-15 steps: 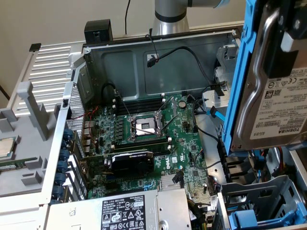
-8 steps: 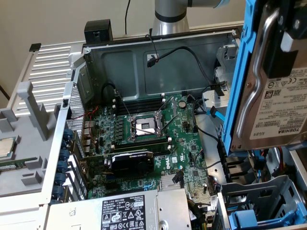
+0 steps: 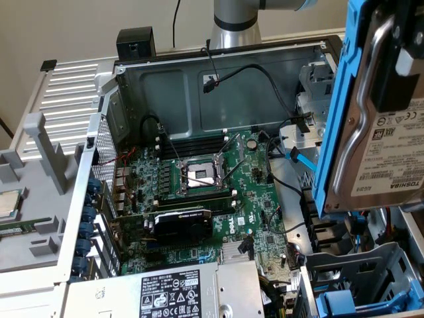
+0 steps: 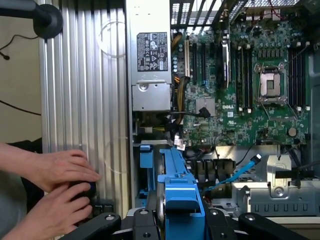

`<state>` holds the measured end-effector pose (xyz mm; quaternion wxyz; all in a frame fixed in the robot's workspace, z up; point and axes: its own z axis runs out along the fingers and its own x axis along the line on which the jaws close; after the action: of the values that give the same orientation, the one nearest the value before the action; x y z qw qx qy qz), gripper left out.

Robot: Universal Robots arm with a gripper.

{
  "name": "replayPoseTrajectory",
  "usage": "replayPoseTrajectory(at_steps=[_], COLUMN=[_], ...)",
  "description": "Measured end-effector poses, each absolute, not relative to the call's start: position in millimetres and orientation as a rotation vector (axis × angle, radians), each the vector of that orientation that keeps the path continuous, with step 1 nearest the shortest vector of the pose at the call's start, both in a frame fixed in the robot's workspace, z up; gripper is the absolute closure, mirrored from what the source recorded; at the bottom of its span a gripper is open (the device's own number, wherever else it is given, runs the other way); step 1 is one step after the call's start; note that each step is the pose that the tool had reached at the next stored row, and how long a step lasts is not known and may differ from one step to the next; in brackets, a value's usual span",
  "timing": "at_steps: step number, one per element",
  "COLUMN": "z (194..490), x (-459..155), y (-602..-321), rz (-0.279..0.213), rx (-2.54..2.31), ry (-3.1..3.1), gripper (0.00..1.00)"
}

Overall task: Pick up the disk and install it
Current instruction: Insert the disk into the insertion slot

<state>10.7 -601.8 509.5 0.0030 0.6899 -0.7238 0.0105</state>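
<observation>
The disk (image 3: 387, 152), a silver-grey drive with a white printed label in a bright blue carrier frame (image 3: 338, 119), hangs upright in the air at the exterior view's right, above the open computer case (image 3: 218, 73). In the wrist view my gripper (image 4: 182, 221) is shut on the disk (image 4: 182, 192). One of its black fingers (image 4: 145, 222) presses one side of the blue frame, and the other finger presses the opposite side. The disk is over the drive bay corner of the case, beside the motherboard (image 4: 240, 100).
Below the disk sits a drive bay (image 3: 358, 298) with another blue-handled carrier. The case holds a motherboard (image 3: 199, 192), a graphics card (image 3: 182, 222), loose cables and a power supply (image 3: 172, 295). A person's hands (image 4: 55, 172) rest beside the case. A small square chip (image 3: 8, 205) lies outside it.
</observation>
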Motion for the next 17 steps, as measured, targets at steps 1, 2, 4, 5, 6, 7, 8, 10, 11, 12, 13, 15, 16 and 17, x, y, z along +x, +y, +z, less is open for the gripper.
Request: replayPoseTrajectory(at_steps=[1,2,4,5,6,7,8,10,11,12,13,15,16,17], z=[508.2,506.5,502.9,501.0,499.1,497.4,495.6,492.0,490.3,488.3,486.5,482.8,481.0,479.3], x=[10.8,10.8,10.9,10.9,10.8,10.8,10.8,10.8,10.8,10.8,10.9,11.0,11.1,11.3], y=[-602.2,-602.9,-605.0,-606.3,-607.6,-608.6,-609.8,-612.1,-612.9,-613.6,-614.2,-615.0,-615.2,-615.3], rz=[0.033,0.033,0.034,0.034,0.034,0.034,0.034,0.035,0.035,0.034,0.034,0.034,0.034,0.035], rx=[2.155,2.148,2.137,2.132,2.128,2.125,2.122,2.118,2.116,2.113,2.110,2.105,2.102,2.100], ry=[-2.277,-2.283,-2.294,-2.299,-2.303,-2.306,-2.308,-2.312,-2.314,-2.317,-2.319,-2.324,-2.326,-2.328], gripper=[0.63,0.63,0.63,0.63,0.63,0.63,0.63,0.63,0.63,0.63,0.63,0.63,0.63,0.63])
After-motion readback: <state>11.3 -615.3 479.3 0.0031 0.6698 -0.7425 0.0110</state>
